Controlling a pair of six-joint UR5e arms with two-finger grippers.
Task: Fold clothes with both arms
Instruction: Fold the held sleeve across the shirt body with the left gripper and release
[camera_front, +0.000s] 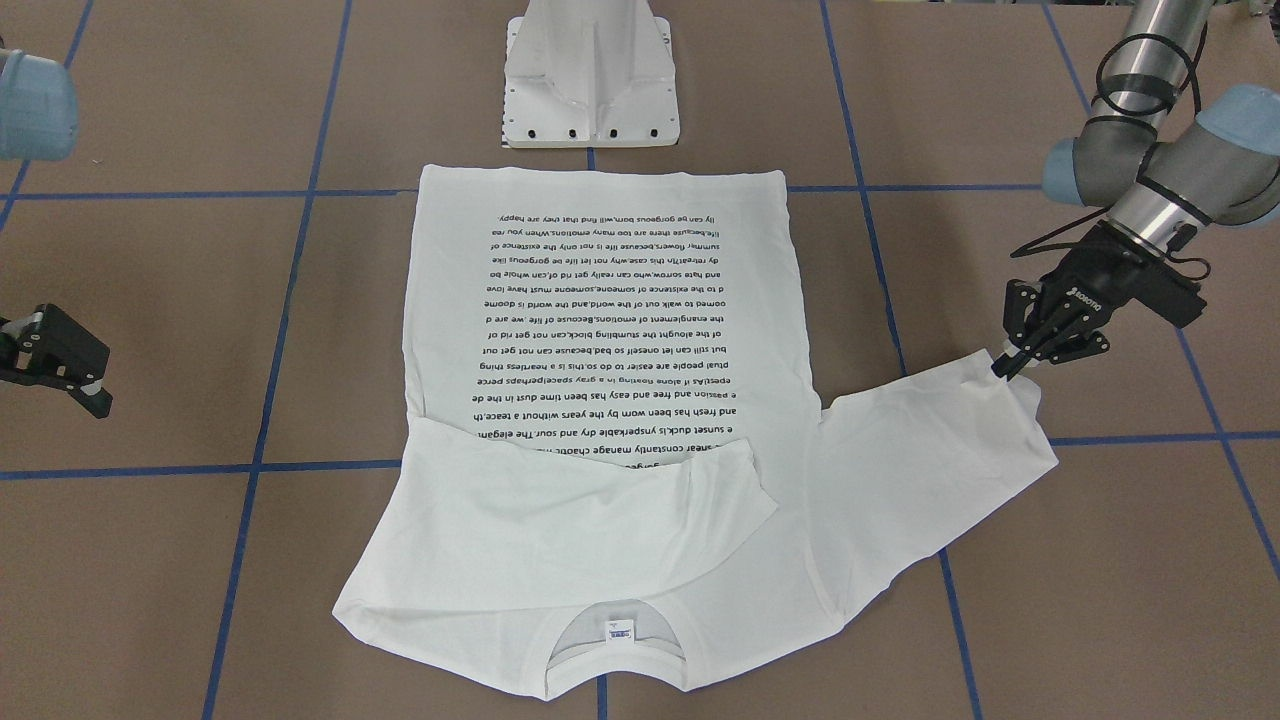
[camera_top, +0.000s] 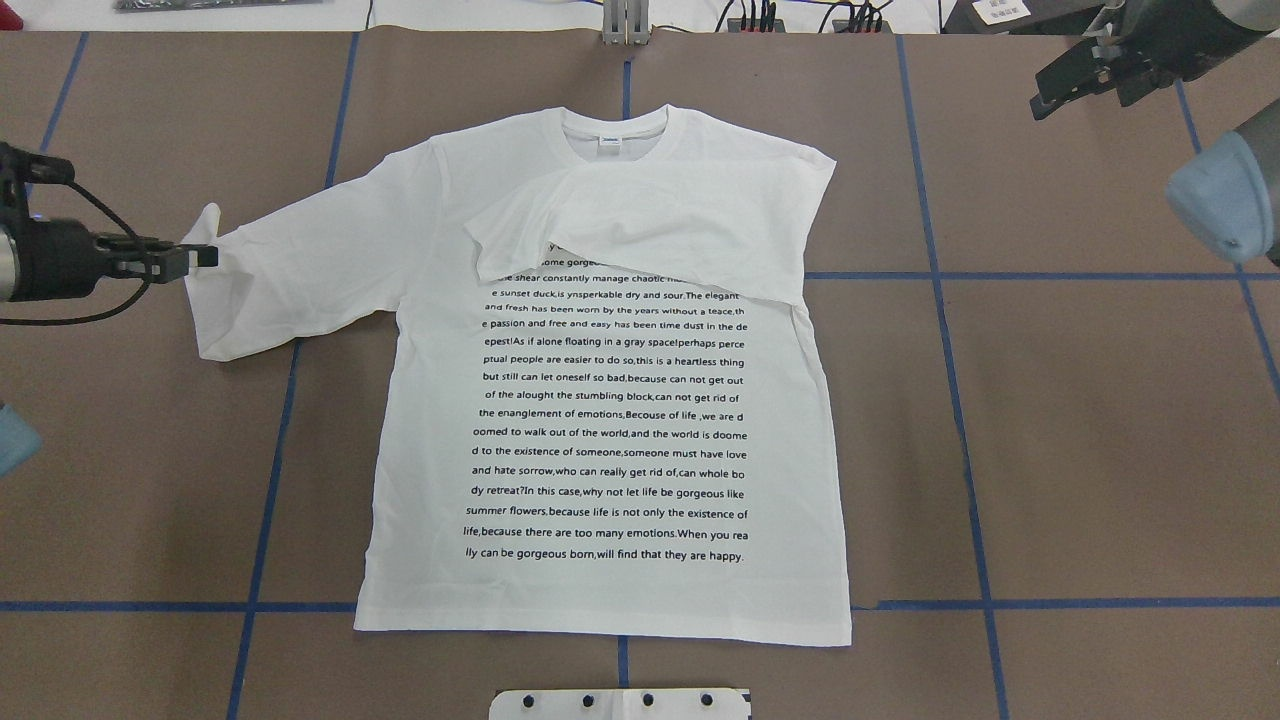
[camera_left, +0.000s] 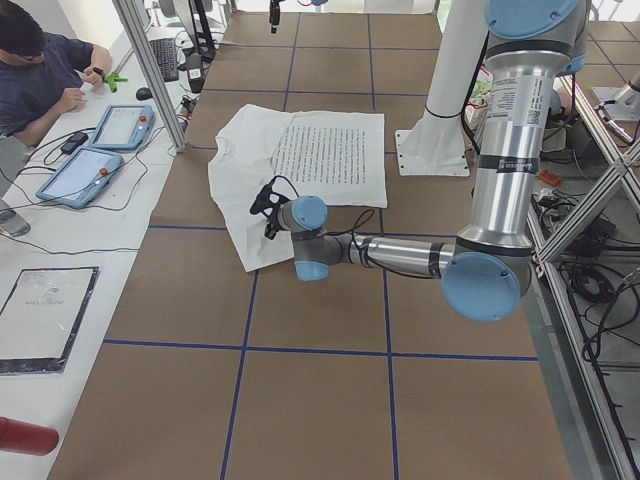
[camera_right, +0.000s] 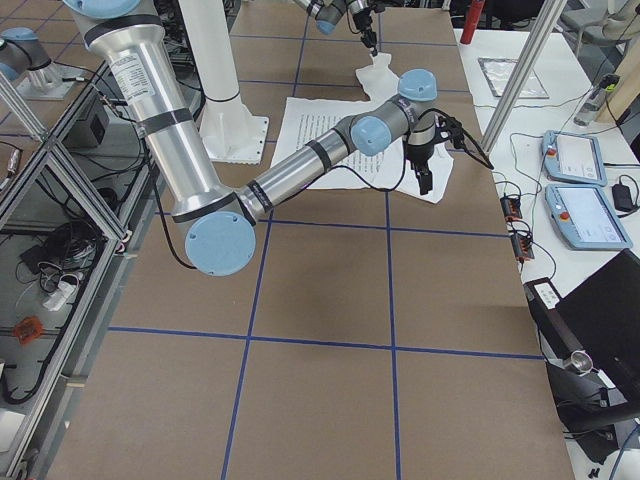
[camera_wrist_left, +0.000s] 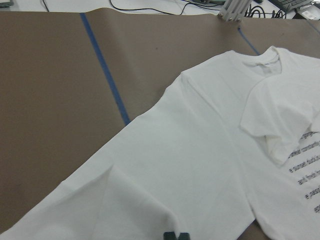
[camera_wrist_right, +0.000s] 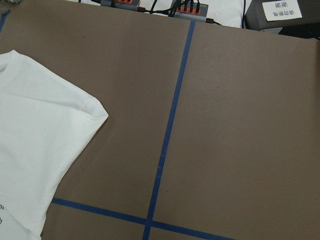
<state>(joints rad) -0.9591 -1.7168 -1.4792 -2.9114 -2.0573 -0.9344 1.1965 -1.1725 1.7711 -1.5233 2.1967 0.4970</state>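
**Q:** Where is the garment, and how does it lie?

**A:** A white short-sleeved T-shirt (camera_top: 610, 420) lies flat, print side up, in the middle of the overhead view. Its ribbed collar (camera_top: 613, 135) is at top centre and its hem is near the bottom. One folded sleeve (camera_top: 640, 225) crosses the chest and covers the top lines of black text. The outstretched sleeve (camera_top: 290, 275) reaches toward the left edge of the frame, its end slightly raised and bunched.

**Q:** What has hold of it?

**A:** The left gripper (camera_top: 203, 257), entering from the left edge, has its fingers pinched together on the end of that outstretched sleeve. The right gripper (camera_top: 1070, 80) hangs in the upper right corner, well apart from the shirt, with nothing seen in it. Its fingers are wide open.

**Q:** How will the cloth handle?

**A:** It looks like thin cotton: light, limp and not fragile. It will probably sag and crease wherever it is unsupported, and drag on the brown table (camera_top: 1100, 450) rather than slide cleanly. A pinch at the cuff edge suits carrying the sleeve over the chest. For the body fold, the hem corners or shoulders look like the best holds, one per arm.

**Q:** Anything else nearby?

**A:** Blue tape lines (camera_top: 265, 480) cross the table, and a white pedestal base (camera_top: 620, 703) sits just below the hem at bottom centre
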